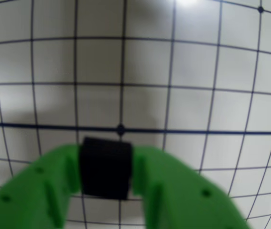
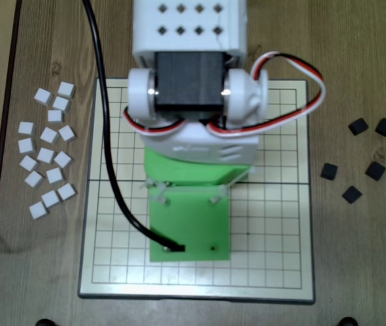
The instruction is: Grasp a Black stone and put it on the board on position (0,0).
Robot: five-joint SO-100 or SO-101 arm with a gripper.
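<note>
Wrist view: green gripper (image 1: 106, 174) clamped on Black stone (image 1: 105, 167), hovering over board (image 1: 197, 95), dot just ahead; risks landing off-intersection if released tilted.

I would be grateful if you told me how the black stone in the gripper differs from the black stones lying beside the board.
The held stone is clamped between the green gripper fingers above the board; the loose black stones lie on the wooden table, to the board's right in the overhead view. The held stone is single; five loose ones lie scattered and untouched. The arm hides the held stone from overhead; the loose ones show plainly. All look like small matte black blocks.
</note>
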